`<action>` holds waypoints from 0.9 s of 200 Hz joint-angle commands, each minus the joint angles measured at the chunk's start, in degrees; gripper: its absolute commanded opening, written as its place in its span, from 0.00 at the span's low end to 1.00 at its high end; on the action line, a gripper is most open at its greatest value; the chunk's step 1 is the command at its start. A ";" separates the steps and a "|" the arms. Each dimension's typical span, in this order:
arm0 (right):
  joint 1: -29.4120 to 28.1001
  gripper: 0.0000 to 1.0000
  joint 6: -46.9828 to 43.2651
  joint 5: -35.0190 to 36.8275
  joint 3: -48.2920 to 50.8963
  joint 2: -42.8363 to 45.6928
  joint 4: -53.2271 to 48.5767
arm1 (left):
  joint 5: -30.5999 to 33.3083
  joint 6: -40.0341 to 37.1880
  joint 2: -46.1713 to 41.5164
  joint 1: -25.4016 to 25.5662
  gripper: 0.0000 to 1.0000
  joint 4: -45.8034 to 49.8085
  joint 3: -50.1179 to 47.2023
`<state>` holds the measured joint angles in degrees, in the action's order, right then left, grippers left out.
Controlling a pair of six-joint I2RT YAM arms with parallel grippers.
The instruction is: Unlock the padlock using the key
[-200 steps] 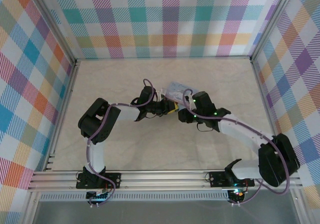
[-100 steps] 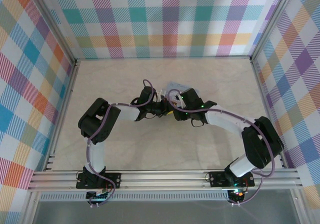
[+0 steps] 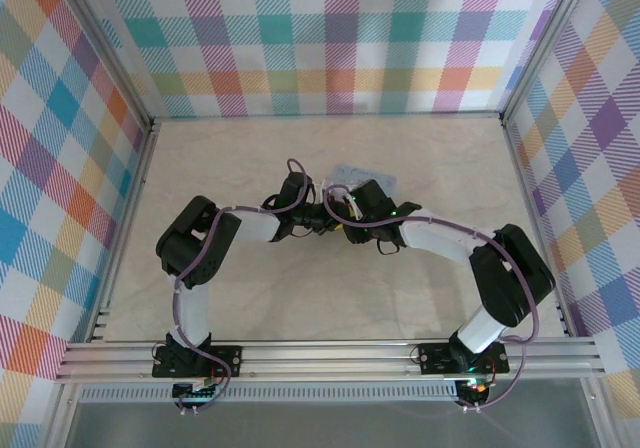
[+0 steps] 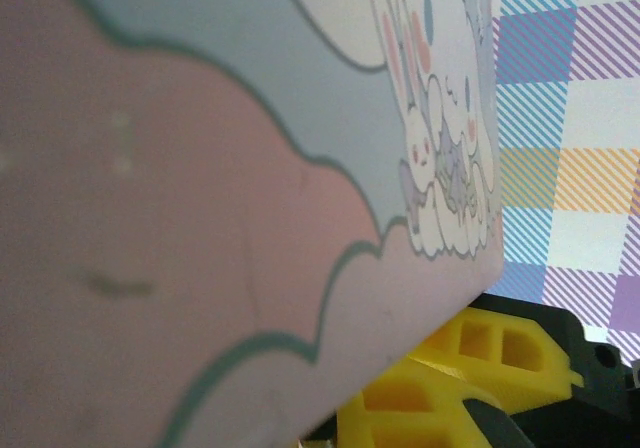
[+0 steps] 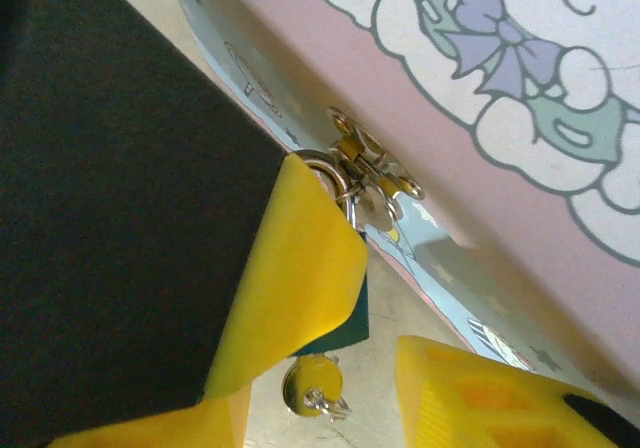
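top view: both arms reach in to the middle of the surface (image 3: 250,158) and meet at the near edge of the pale blue box (image 3: 366,176). left gripper (image 3: 318,218) (image 3: 343,211) comes in from the left and right gripper from the right, tips just beside each other. the detail between them is too small to read from here.

left wrist view: the box lid, pink and blue with a cartoon rabbit, sits very close to the lens. a yellow finger (image 4: 480,368) shows under the box's lower corner, with the plaid wall (image 4: 565,168) beyond. left gripper is closed almost fully; cannot tell what, if anything, it pinches.

right wrist view: the metal hasp (image 5: 372,171) sits on the box's front edge. the padlock (image 5: 345,330) hangs from it by its shackle. its dark teal body is mostly covered by a yellow finger face, with a corner showing. the key (image 5: 312,383) sits just below the padlock body, a small ring on its end, above the surface. right gripper's jaws stand partly apart with the key in the gap. the far finger (image 5: 470,393) is clear of it, so no grip seen on the key.
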<state>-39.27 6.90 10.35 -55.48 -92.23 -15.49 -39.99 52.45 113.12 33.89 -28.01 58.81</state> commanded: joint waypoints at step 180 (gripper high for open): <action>-0.72 0.00 -2.68 -3.88 3.05 -3.65 5.46 | 4.44 -4.16 -6.52 -0.57 0.43 5.10 -6.09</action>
<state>-39.79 5.06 8.84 -53.69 -95.53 -12.93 -37.76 49.63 109.93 33.87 -24.18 55.22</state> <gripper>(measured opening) 0.067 0.415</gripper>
